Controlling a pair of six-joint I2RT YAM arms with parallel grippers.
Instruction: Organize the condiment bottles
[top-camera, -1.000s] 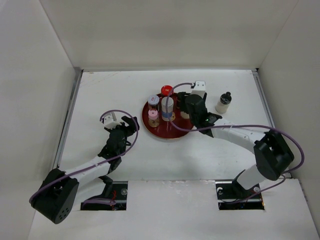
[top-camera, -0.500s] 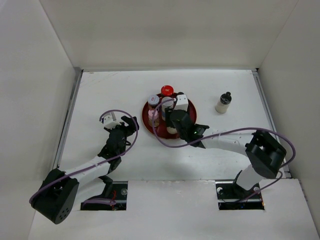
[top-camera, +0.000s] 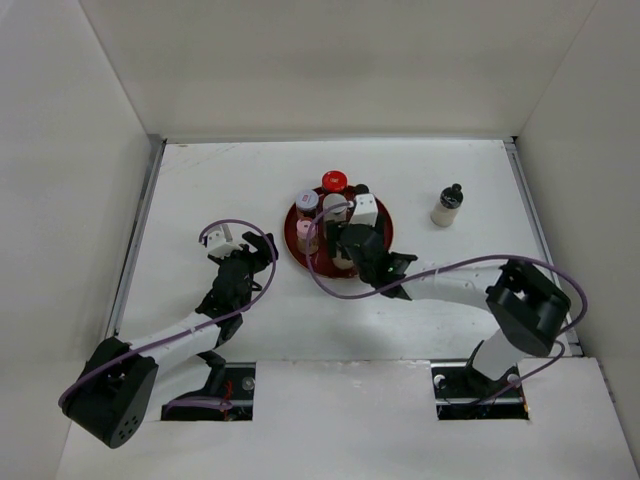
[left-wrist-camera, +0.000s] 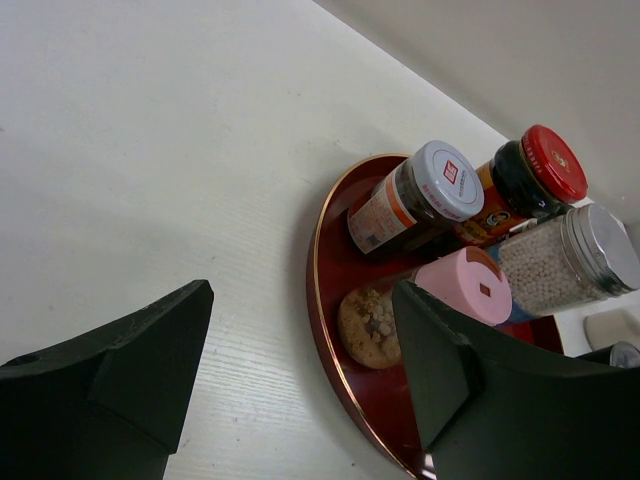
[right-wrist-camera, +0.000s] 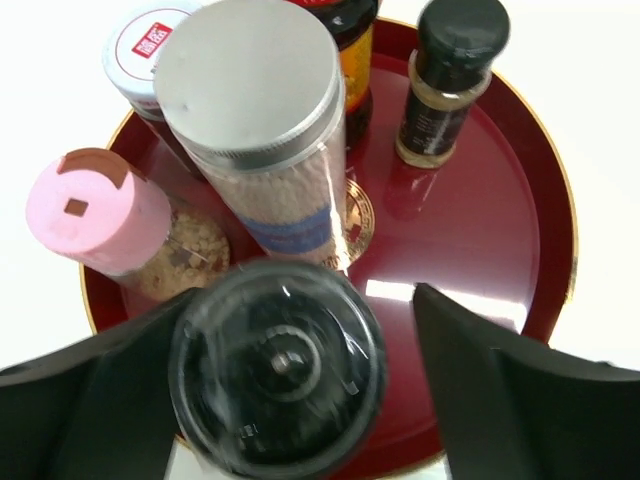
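A round red tray (top-camera: 383, 232) holds several condiment bottles: a white-capped jar (top-camera: 307, 200), a red-capped one (top-camera: 335, 181), a pink-capped shaker (top-camera: 306, 232), a silver-capped jar (right-wrist-camera: 250, 70) and a small black-capped bottle (right-wrist-camera: 455, 60). My right gripper (right-wrist-camera: 300, 330) is over the tray's near part. A black-lidded jar (right-wrist-camera: 278, 370) stands between its jaws, against the left finger, with a gap to the right finger. My left gripper (left-wrist-camera: 300, 300) is open and empty, just left of the tray rim (left-wrist-camera: 325, 290).
A clear bottle with a black cap (top-camera: 447, 205) stands alone on the white table, right of the tray. White walls enclose the table on three sides. The pink shaker (left-wrist-camera: 465, 285) is the one closest to my left gripper.
My right gripper has moved left from the tray's right edge to over the tray, bringing the black-lidded jar with it. The left arm has not moved.
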